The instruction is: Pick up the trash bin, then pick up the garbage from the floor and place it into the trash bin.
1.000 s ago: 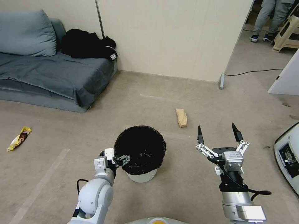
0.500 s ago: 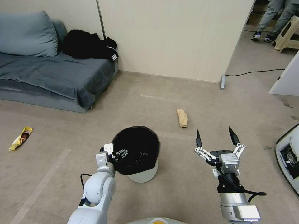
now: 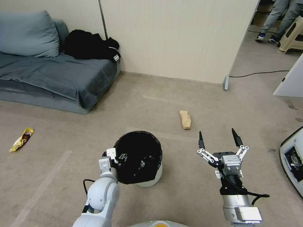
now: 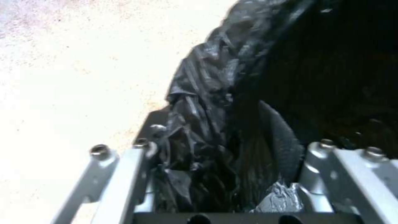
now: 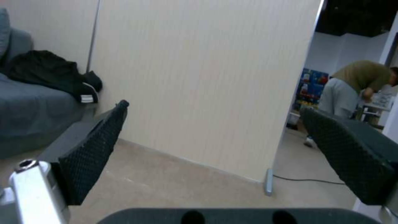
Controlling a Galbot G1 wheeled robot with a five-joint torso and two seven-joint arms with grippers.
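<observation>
Left gripper (image 3: 121, 156) is closing on the near-left rim of the trash bin (image 3: 139, 157), one finger outside, one inside, black bag liner (image 4: 207, 133) bunched between them. Left wrist view confirms: crinkled liner fills the gap between the metal finger links, bin's dark interior off to one side, pale floor (image 3: 157, 104) to the other. Bin sits tilted, mouth leaning toward the left gripper, white base (image 3: 154, 178) showing on the near-right side of it. Whether the base touches the carpet or is lifted: cannot tell.

Right gripper (image 3: 217, 138) is spread wide, nothing between the fingers, hovering above the carpet well to the right of the bin, fingertips pointing forward and up. Right wrist view looks past the two black pads (image 5: 93, 152) at the beige wall panel (image 5: 199, 77) and the carpet beneath.

Garbage: brown paper bag (image 3: 185, 119) lies on the floor just ahead and to the left of the right gripper, apart from it, and beyond the bin to its right. Yellow snack wrapper (image 3: 21, 139) lies on the carpet far to the left of the left gripper, near the front of the grey sofa (image 3: 47, 72). Black garment (image 3: 90, 45) is heaped on the sofa's end by the wall. Pale tape line (image 3: 44, 186) runs diagonally on the carpet left of the left arm.
</observation>
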